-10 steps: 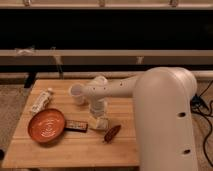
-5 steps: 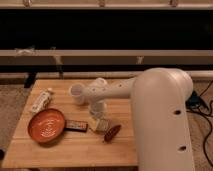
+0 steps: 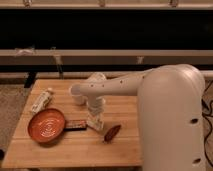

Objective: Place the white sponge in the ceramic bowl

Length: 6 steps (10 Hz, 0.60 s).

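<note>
The ceramic bowl (image 3: 46, 125) is orange-brown with pale swirl marks and sits at the front left of the wooden table (image 3: 75, 150). The white sponge (image 3: 94, 123) is a small off-white block near the table's middle, to the right of the bowl. My gripper (image 3: 95, 115) hangs from the white arm (image 3: 120, 86) straight down onto the sponge, at or just above its top. The gripper hides part of the sponge.
A long white tube (image 3: 41, 100) lies at the back left. A dark flat bar (image 3: 76, 125) lies between bowl and sponge. A reddish-brown oblong item (image 3: 111, 132) lies right of the sponge. A white cup (image 3: 77, 93) stands behind the gripper. My large white body fills the right.
The gripper has stayed over the sponge and is slightly higher. The sponge and the other objects have not moved.
</note>
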### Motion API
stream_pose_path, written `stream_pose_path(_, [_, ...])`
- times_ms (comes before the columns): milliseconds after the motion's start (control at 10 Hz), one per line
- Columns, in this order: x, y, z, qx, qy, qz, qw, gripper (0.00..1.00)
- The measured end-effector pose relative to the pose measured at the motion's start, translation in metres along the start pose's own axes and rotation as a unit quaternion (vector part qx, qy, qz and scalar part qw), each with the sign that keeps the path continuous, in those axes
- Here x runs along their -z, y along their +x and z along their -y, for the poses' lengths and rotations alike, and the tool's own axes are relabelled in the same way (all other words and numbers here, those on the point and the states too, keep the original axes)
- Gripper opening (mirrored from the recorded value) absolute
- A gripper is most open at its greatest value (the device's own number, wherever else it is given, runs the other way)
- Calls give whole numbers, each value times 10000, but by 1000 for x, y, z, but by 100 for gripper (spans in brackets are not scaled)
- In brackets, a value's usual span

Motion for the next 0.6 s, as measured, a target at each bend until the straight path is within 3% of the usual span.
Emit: stream_pose_path(600, [45,-54,-41,31,362,208,9991,0])
